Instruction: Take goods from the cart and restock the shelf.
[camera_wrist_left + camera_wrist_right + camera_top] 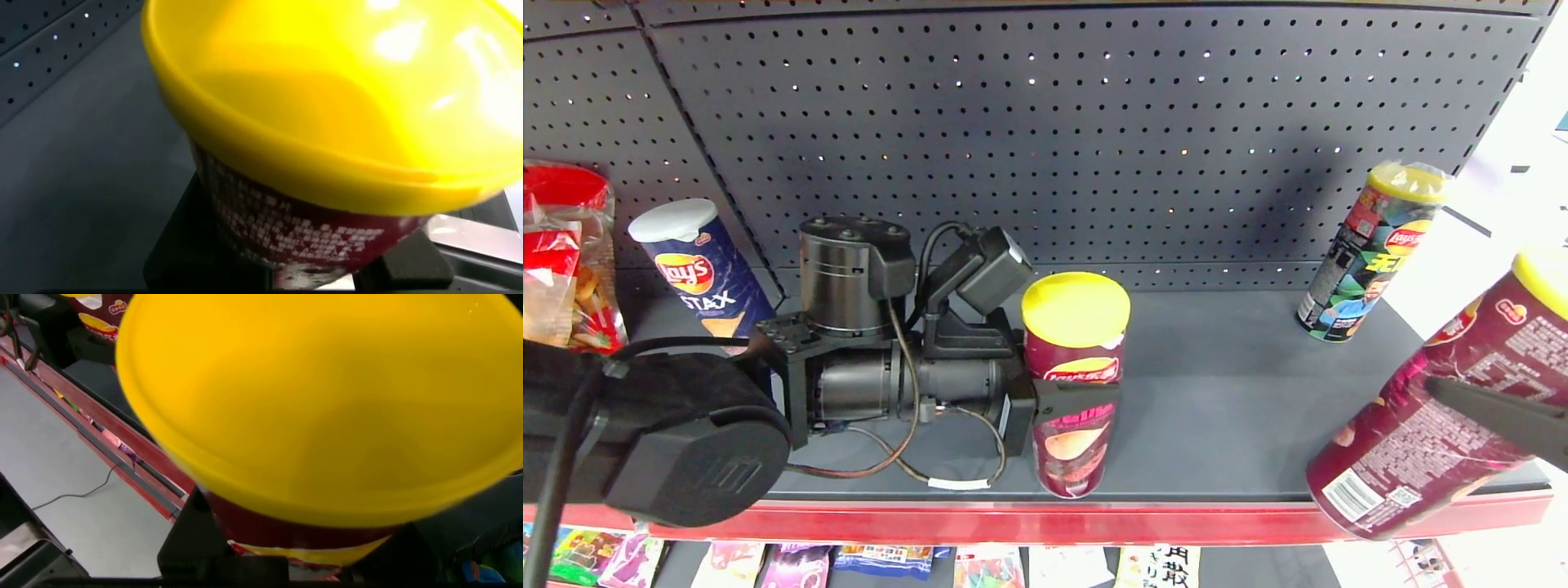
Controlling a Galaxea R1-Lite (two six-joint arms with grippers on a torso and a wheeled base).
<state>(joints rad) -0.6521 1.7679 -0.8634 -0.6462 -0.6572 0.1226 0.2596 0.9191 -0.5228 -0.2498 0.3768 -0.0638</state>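
Observation:
A maroon chip can with a yellow lid stands upright near the front of the grey shelf. My left gripper is shut on its middle from the left. In the left wrist view the can's lid sits above my left gripper. A second maroon can, tilted with its yellow lid up and to the right, hangs before the shelf's right front corner with my right gripper shut on it. In the right wrist view its lid looms over my right gripper.
A blue can with a white lid and a red snack bag stand at the shelf's left. A dark can with a yellow lid stands at the back right. A pegboard backs the shelf; a red lip edges its front.

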